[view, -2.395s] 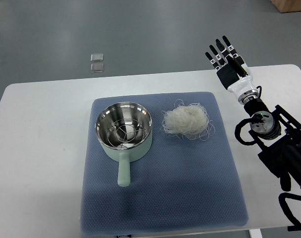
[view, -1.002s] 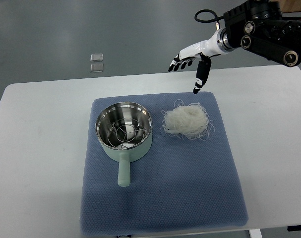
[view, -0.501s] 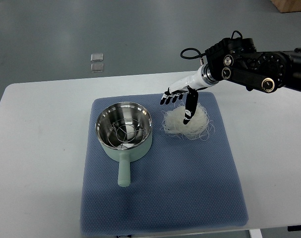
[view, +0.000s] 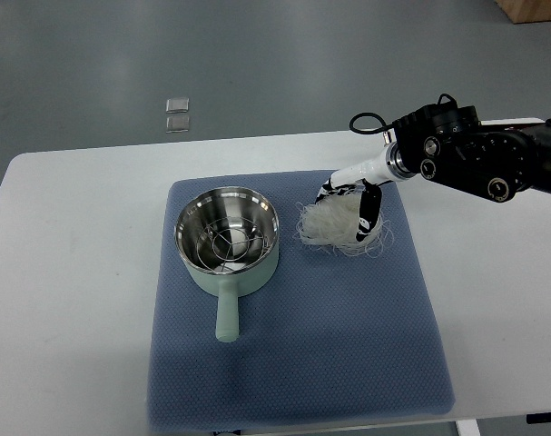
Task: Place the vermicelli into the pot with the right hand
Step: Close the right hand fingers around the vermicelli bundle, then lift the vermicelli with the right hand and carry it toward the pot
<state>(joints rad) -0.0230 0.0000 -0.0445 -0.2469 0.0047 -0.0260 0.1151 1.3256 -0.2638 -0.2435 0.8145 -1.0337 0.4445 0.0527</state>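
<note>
Top view, moment of first contact. I had the right hand (view: 349, 202) brought in from the picture's right edge and set down onto the vermicelli (view: 341, 224), its fingers spread over the far side of the nest and the thumb reaching down its right flank. The hand was partly closed around the bundle; whether it had a firm grip I could not tell, since the strands hid the fingertips. I judged the hand to be placed this way so that fingers and thumb could gather the loose mass from opposite sides.

The vermicelli lay on the blue mat (view: 329, 345), just to the right of the pot (view: 226, 238) and apart from it. It looked like a pale, translucent tangle of thin threads, rounded and fluffy, with stray loops trailing out at its edges. I expected it to compress easily and shed strands if pinched lightly.

The pot stood upright, its steel interior open and holding what seemed a wire rack, its mint handle pointing toward the robot's side. Nothing of the vermicelli was in it yet. The left arm was not visible.
</note>
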